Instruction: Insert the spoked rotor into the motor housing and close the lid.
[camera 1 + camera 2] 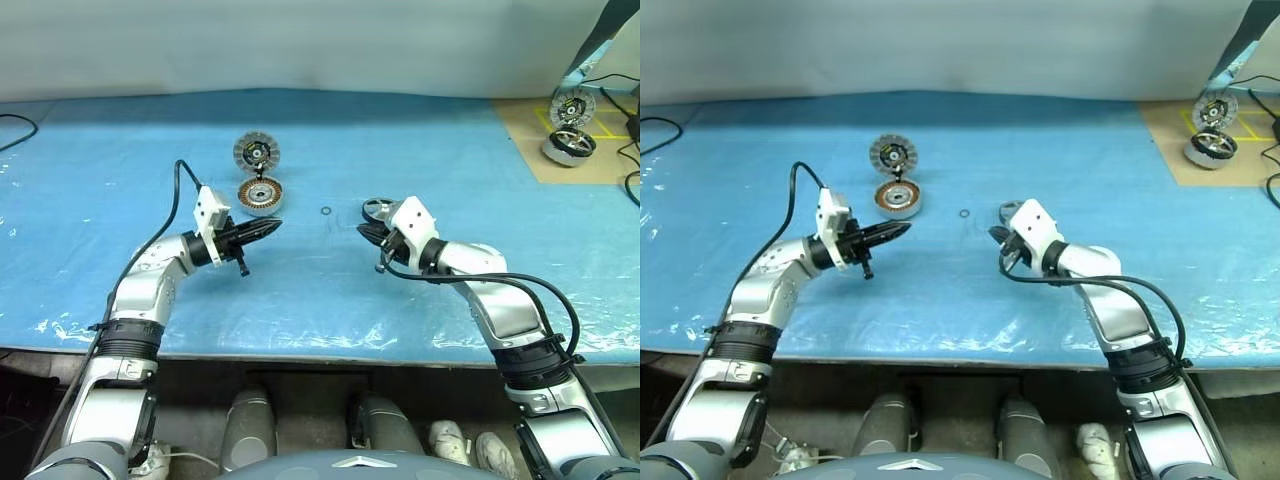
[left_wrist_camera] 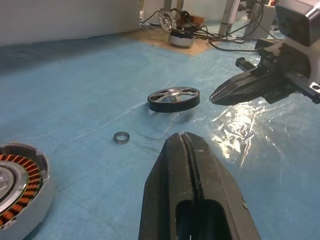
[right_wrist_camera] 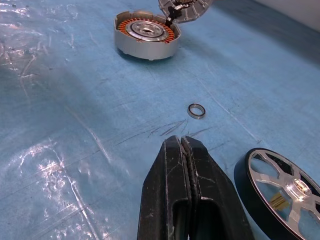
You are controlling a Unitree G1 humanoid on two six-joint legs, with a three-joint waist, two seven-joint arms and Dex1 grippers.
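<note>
Approach step: my left gripper and right gripper both pressed together, empty — next, spread over the spoked rotor, then carry it to the motor housing.

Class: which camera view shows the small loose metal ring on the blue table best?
The right wrist view: the small ring lies unobstructed near the centre, its hole plain. The left wrist view also shows it clearly, though smaller; both eye views show just a tiny circle.

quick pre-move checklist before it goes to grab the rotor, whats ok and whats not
1. Spoked rotor lies flat on the table, free: ok.
2. Right gripper open for the pick: not ok, shut and empty beside the rotor.
3. Left gripper empty: ok, shut on nothing.
4. Motor housing open, windings up: ok.
5. Lid off the housing: ok, propped behind it.
6. Small ring clear of the rotor: ok.
</note>
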